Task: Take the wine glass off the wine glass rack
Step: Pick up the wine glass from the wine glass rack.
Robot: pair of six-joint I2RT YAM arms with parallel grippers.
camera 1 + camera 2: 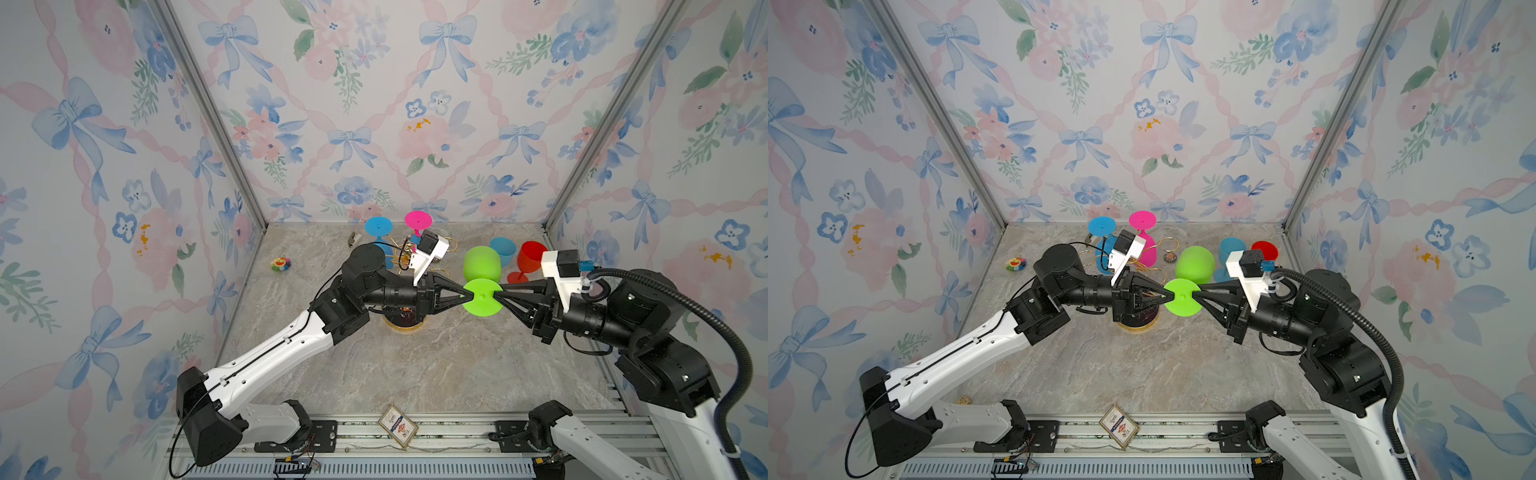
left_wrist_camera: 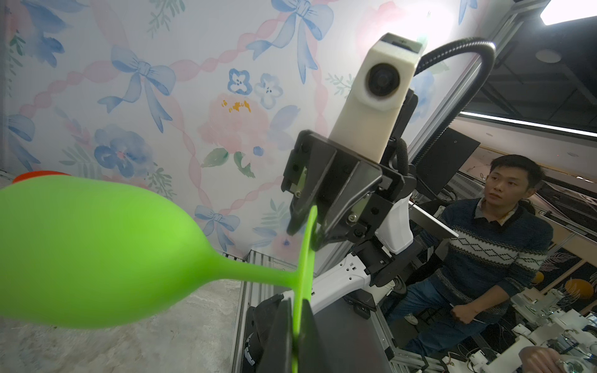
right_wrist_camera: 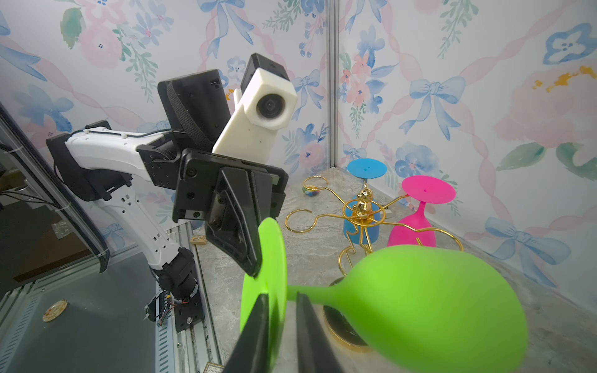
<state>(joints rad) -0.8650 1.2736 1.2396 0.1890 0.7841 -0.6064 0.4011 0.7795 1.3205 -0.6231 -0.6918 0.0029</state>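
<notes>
My left gripper (image 1: 472, 296) is clamped tight on the foot of the matte lime-green wine glass (image 1: 482, 261). My right gripper (image 1: 495, 296) straddles that same foot, jaws slightly parted. The glass hangs clear beside the gold wire wine glass rack (image 3: 363, 219), so I judge only setting it down is left.

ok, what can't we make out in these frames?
- wine glass rack: base mostly under the left arm, both top views.
- racked blue glass: bowl mostly behind that arm, top views.
- red glass: left wrist view, just a sliver behind the green wine glass.
- card on rail: print too small, top views.
</notes>
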